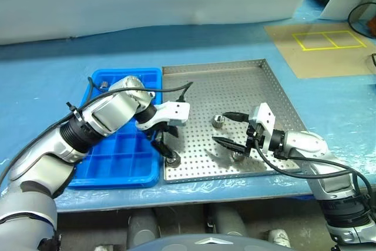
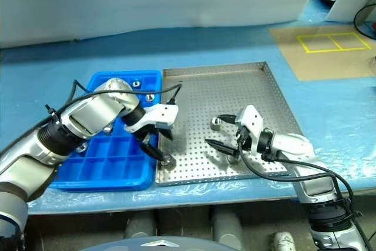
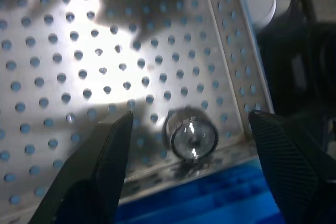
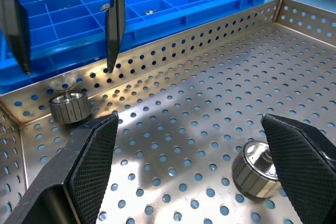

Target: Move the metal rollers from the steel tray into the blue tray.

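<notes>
Blue sheeting underlies the steel tray (image 1: 267, 86), where the left gripper (image 1: 166, 145), jaws apart, straddles a roller (image 1: 171, 160) in the corner nearest the blue tray (image 1: 126, 166); it should centre, then close squarely.

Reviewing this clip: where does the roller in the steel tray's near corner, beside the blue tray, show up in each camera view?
Left eye view: the corner roller lies under the open left gripper.
Right eye view: same roller at the steel tray's near corner.
Left wrist view: roller between the fingers.
Right wrist view: roller below the other gripper's fingertips.
Shared landmark: the perforated rim next to the blue tray.
</notes>
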Available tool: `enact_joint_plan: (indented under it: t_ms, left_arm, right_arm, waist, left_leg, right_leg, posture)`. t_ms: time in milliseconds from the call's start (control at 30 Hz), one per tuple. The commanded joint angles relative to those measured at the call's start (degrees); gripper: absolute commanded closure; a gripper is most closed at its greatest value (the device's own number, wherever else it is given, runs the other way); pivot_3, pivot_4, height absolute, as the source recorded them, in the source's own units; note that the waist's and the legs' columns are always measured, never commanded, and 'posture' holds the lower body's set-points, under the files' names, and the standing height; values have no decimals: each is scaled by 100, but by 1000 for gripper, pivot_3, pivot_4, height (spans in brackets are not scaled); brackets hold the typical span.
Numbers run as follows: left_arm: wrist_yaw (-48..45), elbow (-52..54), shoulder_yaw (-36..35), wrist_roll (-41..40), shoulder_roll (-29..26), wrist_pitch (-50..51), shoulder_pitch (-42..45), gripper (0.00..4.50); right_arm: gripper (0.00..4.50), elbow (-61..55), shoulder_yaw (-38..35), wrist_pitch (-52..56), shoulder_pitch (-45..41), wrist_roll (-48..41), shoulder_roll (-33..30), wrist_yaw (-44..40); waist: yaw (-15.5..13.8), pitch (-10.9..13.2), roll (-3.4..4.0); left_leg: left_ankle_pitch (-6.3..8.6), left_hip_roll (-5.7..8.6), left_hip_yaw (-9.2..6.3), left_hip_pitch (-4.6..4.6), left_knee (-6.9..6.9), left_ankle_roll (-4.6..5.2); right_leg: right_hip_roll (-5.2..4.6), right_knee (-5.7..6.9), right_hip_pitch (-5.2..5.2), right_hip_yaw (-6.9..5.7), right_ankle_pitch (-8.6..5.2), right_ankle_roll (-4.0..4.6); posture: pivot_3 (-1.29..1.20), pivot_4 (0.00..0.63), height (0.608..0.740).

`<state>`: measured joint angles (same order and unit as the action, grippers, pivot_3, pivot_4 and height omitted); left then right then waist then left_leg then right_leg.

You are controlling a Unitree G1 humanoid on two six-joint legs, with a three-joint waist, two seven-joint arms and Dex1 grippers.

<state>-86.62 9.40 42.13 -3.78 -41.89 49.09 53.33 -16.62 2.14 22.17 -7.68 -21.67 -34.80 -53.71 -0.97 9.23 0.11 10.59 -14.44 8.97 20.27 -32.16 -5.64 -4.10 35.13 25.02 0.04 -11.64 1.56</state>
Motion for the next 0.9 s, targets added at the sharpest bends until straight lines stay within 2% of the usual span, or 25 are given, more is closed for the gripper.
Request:
enact_joint_plan:
  t_ms: [33, 167, 233, 400, 900]
  left_arm:
    - [4, 392, 304, 174, -110, 298, 67, 787]
    - [194, 566, 386, 83, 15, 891, 47, 787]
    - [484, 394, 350, 89, 294, 1134, 82, 787]
    - [604, 338, 380, -18, 438, 1267, 169, 787]
    - [688, 121, 775, 394, 141, 9, -68, 787]
  right_arm:
    - [0, -51, 38, -112, -49, -38, 32, -22]
    - [0, 23, 88, -153, -96, -17, 56, -26]
    - [0, 44, 117, -165, -120, -19, 74, -38]
    - [0, 68, 161, -185, -160, 1, 79, -51]
    - [0, 116, 157, -193, -229, 3, 103, -42]
  waist:
    - [-11, 0, 0]
    - [-24, 0, -1]
    - [-26, 1, -1]
    - [-27, 1, -2]
    - [-28, 1, -2]
  left_leg:
    - [1, 3, 0, 0, 0, 1]
    - [2, 7, -1, 1, 0, 4]
    - [2, 7, -1, 7, 0, 4]
    - [2, 10, -2, 13, -4, 4]
    - [3, 15, -7, 17, -1, 5]
  right_leg:
    - [-3, -2, -1, -1, 0, 0]
    - [-9, -8, -3, -5, 0, 0]
    - [-9, -8, -7, -5, 0, 0]
    - [-10, -8, -11, -4, 3, -3]
    - [-10, -16, -11, -6, 4, -5]
  posture:
    - [-164, 150, 740]
    - [-156, 150, 740]
    - [-155, 150, 740]
    - [-152, 150, 740]
    - [-152, 150, 740]
